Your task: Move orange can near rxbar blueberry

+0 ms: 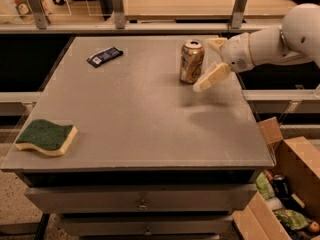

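The orange can [191, 61] stands upright on the grey table [140, 119], toward the back right. The rxbar blueberry [104, 56] lies flat at the back left of the table, well apart from the can. My gripper [211, 63] reaches in from the right, open, with one pale finger [212, 77] in front of the can's right side and the other [216, 44] behind it. The fingers stand close beside the can and do not grip it.
A green and yellow sponge [46, 137] lies at the table's front left corner. An open cardboard box [287, 184] with loose items stands on the floor at the right. A railing with posts [117, 6] runs behind the table.
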`<action>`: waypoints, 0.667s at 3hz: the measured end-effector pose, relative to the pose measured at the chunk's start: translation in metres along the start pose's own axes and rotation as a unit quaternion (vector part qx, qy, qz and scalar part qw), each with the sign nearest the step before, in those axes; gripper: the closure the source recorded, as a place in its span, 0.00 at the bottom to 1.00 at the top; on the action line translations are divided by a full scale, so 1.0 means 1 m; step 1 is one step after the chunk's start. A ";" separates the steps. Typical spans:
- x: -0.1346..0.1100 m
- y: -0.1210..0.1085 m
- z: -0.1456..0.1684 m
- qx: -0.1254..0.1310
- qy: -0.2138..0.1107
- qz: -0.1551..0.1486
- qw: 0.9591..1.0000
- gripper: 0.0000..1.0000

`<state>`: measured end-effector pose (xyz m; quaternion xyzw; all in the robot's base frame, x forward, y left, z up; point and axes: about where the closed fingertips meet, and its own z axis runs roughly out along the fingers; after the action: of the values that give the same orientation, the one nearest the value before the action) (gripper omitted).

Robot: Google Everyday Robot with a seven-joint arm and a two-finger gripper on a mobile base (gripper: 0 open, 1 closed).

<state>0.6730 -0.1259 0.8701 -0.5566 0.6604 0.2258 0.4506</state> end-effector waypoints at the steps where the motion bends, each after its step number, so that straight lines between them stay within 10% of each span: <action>1: 0.001 -0.019 0.023 -0.014 -0.052 0.023 0.998 0.16; 2: -0.011 -0.026 0.035 -0.033 -0.094 0.028 0.995 0.40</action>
<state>0.7090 -0.0993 0.8677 -0.5284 0.6229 0.3113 0.4857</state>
